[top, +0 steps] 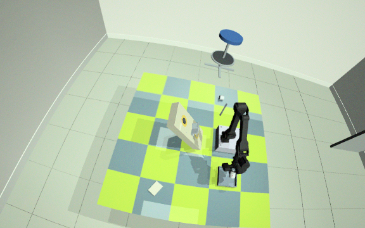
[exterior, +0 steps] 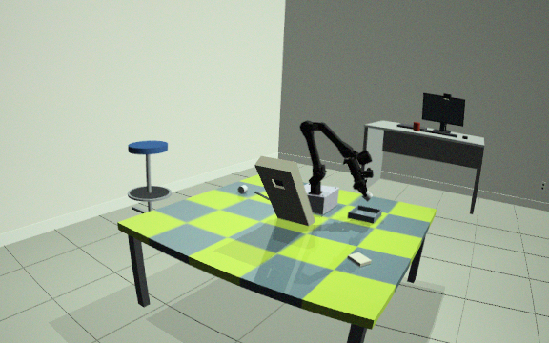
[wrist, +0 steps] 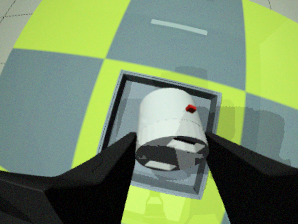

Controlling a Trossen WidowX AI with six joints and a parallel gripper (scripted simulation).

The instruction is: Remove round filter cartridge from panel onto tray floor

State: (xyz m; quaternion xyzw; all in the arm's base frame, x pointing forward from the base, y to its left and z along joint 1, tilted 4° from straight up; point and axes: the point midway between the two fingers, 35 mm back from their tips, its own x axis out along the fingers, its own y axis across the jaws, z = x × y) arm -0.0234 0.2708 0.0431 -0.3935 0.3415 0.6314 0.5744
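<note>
The round filter cartridge (top: 232, 175) (exterior: 369, 195) (wrist: 170, 116) is a white cylinder with a small red mark on its side and slots on the dark end facing the wrist camera. My gripper (top: 232, 172) (exterior: 366, 193) (wrist: 169, 137) is shut on its slotted end, one finger on each side. The cartridge hangs above the tray (top: 225, 182) (exterior: 362, 219) (wrist: 127, 108), which has dark walls and a grey floor. In the wrist view it covers the tray's middle. The service panel (top: 179, 129) (exterior: 288, 201) leans upright, with a dark round opening in a yellow ring.
The robot's pale base box (top: 221, 147) (exterior: 322, 204) stands beside the tray. A cream block (top: 155, 188) (exterior: 359, 259) lies on the table. A thin grey rod (top: 223, 109) and a small white cylinder (top: 221, 97) (exterior: 242, 189) lie beyond the base.
</note>
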